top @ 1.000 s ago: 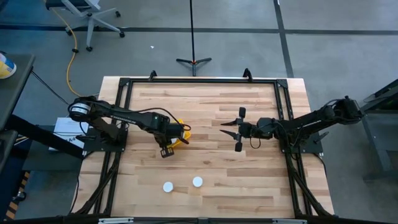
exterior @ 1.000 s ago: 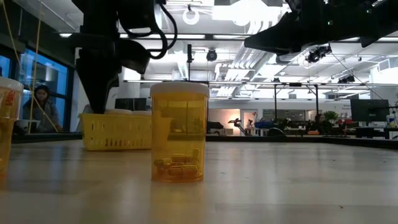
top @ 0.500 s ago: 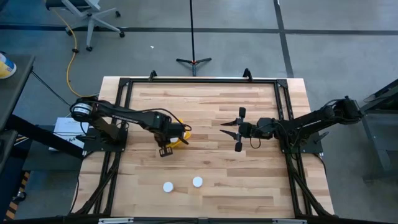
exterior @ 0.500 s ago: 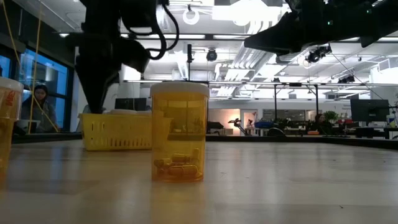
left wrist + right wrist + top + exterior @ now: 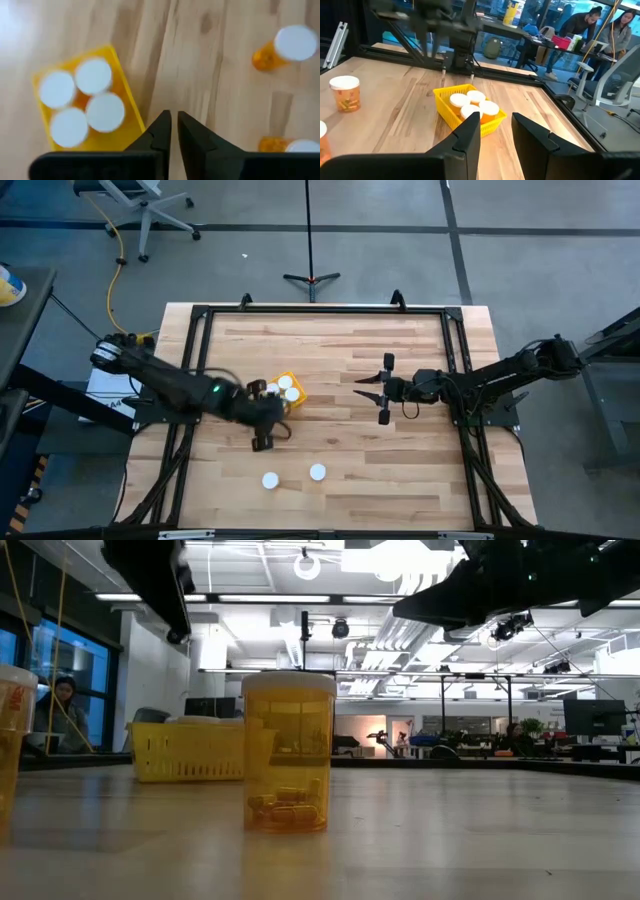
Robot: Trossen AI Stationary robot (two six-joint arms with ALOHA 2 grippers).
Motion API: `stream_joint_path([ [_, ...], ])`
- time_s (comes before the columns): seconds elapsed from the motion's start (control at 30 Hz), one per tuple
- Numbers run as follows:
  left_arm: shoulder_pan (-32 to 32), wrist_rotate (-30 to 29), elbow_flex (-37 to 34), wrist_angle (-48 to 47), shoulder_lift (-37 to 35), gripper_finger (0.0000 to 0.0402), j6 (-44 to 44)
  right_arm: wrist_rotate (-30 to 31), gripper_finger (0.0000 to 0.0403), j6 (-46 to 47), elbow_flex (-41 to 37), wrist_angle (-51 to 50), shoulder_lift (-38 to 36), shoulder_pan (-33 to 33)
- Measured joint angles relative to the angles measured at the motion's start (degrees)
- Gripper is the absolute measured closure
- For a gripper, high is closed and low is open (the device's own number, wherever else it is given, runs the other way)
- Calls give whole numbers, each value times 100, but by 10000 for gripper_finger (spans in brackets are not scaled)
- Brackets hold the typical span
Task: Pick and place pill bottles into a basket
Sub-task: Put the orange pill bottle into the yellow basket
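The yellow basket (image 5: 283, 392) stands left of the table's middle and holds several white-capped pill bottles; it also shows in the left wrist view (image 5: 82, 102), the right wrist view (image 5: 469, 111) and the low view (image 5: 188, 748). Two more amber pill bottles (image 5: 270, 480) (image 5: 317, 472) stand upright near the table's near edge, one close in the low view (image 5: 289, 752). My left gripper (image 5: 264, 438) hangs slightly open and empty (image 5: 173, 125) above the table, just on the near side of the basket. My right gripper (image 5: 383, 388) waits open (image 5: 495, 127) right of the basket.
A black frame (image 5: 320, 310) runs around the table. The two standing bottles show in the left wrist view (image 5: 287, 47) (image 5: 295, 145). People stand in the room beyond the table (image 5: 580, 25).
My left gripper has risen from over the basket and gone toward the table's near edge, uncovering the white caps in the basket. The basket and the two standing bottles have stayed in place.
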Motion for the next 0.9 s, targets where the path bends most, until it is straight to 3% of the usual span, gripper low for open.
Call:
stream_joint_path([
  [0.13, -665, -1113, -15, 11, -115, 326, -318, -2, 299, 1, 0, -7, 0, 0],
  [0.3, -947, -1773, -18, 128, -88, 337, -444, -328, 299, 1, 0, 206, -2, -2],
  [0.47, -967, -1293, -624, 1131, -80, 329, -29, -1133, 299, -149, 0, 379, -2, 13],
  [0.6, -976, -788, -1473, 2583, -277, 305, 379, -1041, 299, -170, 0, 441, -2, 155],
  [0.73, -963, -551, -2218, 3356, -653, 278, 519, -887, 299, -74, 0, 447, -2, 259],
  [0.9, -963, -147, -2773, 3900, -1262, 232, 521, -1497, 299, 44, 0, 546, -2, 328],
])
